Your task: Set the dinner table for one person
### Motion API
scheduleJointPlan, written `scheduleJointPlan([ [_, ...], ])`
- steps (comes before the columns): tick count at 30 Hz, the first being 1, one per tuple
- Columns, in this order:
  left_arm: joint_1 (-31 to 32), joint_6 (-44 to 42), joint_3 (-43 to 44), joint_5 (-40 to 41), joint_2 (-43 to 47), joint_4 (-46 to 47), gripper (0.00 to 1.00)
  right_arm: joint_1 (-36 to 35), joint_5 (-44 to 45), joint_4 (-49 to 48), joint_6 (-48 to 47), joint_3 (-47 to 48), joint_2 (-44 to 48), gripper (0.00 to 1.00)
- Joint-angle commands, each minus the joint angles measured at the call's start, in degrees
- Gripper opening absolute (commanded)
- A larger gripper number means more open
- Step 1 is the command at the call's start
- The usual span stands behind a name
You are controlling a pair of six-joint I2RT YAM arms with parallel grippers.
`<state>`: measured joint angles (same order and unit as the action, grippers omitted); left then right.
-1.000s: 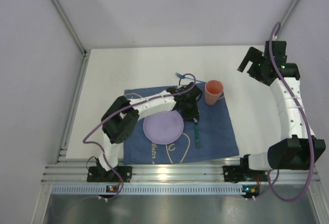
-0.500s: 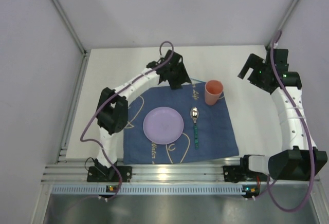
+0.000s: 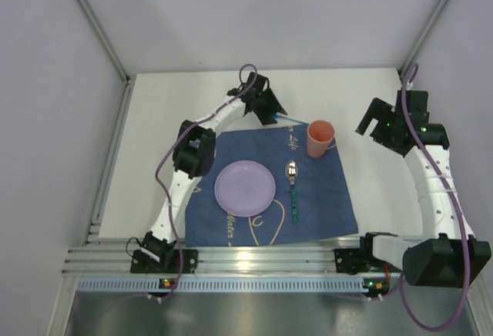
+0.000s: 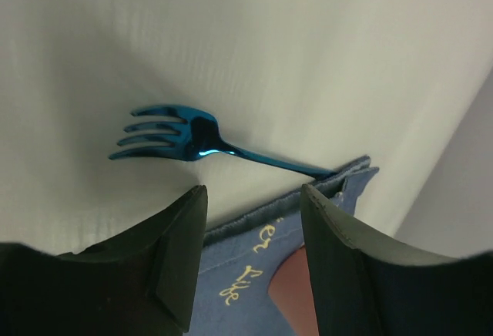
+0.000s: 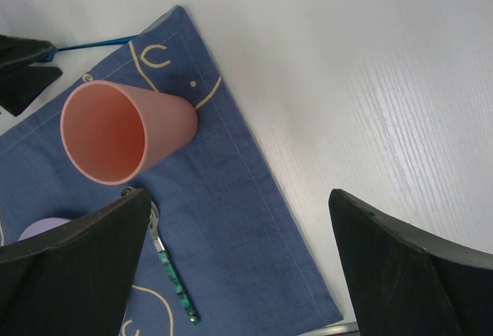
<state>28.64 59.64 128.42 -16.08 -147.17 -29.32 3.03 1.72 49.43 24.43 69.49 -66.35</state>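
I see the big white dinner table (image 3: 154, 143) under everything, with a blue cloth (image 3: 327, 197) lying on it near the front rail. On the cloth sit a purple plate (image 3: 245, 187), a spoon (image 3: 292, 189) with a green handle just to its right, and a pink cup (image 3: 320, 137) by the far right corner, its open mouth up.

The left gripper (image 4: 253, 196) hangs over the far edge of the cloth. From up high, only a thin blue line pokes out from it toward the cup, too small to name. The left wrist camera makes it plain. It is a shiny blue fork (image 4: 177, 139), lying on the bare table with the end of its handle reaching the cloth's edge. The fork lies past the finger tips, not between them. The jaws stand apart and hold nothing.

The right gripper (image 5: 240, 197) is up over the right side of the table, to the right of the cup and not touching it. From above I cannot see its fingers well. Its own camera shows them spread wide with nothing between them. That camera also looks right into the cup's round mouth and shows yellow drawings on the cloth beside it.
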Motion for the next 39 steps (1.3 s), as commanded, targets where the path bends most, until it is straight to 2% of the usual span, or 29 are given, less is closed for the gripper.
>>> scheduleJointPlan([
  [1, 1.0, 0.9, 2.1, 0.0, 1.8, 0.2, 0.57, 1.1, 1.5, -0.7, -1.2, -1.2, 1.5, 1.0],
  [6, 1.3, 1.6, 0.1, 2.9, 1.5, -1.0, 0.57, 1.5, 1.2, -1.4, -1.5, -2.0, 0.3, 1.0],
  [12, 2.1, 3.5, 7.1, 6.3, -4.8, -4.1, 0.55, 1.6, 1.4, -1.3, -1.8, -1.4, 0.0, 1.0],
  [15, 2.4, 5.7, 7.9, 7.0, -6.8, -3.5, 0.53, 1.7, 1.4, -1.0, -2.2, -2.0, 0.5, 1.0],
  [18, 2.4, 6.5, 9.3, 7.8, -8.3, -3.5, 0.43, 1.8, 1.7, -0.5, -2.5, -2.3, 1.0, 1.0],
  [19, 2.3, 6.5, 9.7, 7.9, -8.7, -4.0, 0.31, 1.8, 1.8, -0.4, -2.7, -2.3, 1.1, 1.0],
  [21, 2.2, 6.2, 11.1, 7.3, -9.8, -4.4, 0.22, 1.8, 1.9, -0.1, -2.6, -2.1, 1.3, 1.0],
  [22, 1.9, 6.1, 11.8, 7.4, -10.2, -5.1, 0.06, 1.8, 1.9, -0.2, -2.6, -2.1, 1.2, 1.0],
  [24, 1.5, 5.2, 13.0, 7.2, -11.2, -6.0, 0.0, 1.8, 1.9, -0.2, -2.6, -1.8, 1.4, 1.0],
  [28, -1.8, 2.9, 12.9, 7.7, -11.0, -7.0, 0.0, 1.8, 1.7, -0.1, -2.6, -1.8, 1.3, 1.0],
  [33, -7.4, -4.2, 10.7, 10.5, -6.6, -10.7, 0.0, 1.8, 1.4, -0.1, -2.5, -2.0, 1.9, 1.0],
  [36, -7.8, -7.5, 7.0, 8.6, -1.5, -6.3, 0.0, 1.8, 1.2, -0.6, -2.3, -2.5, 1.9, 1.0],
  [39, -5.3, -7.2, 1.6, 4.2, 4.0, 2.7, 0.0, 1.8, 0.7, -1.0, -1.8, -3.0, 1.7, 1.0],
])
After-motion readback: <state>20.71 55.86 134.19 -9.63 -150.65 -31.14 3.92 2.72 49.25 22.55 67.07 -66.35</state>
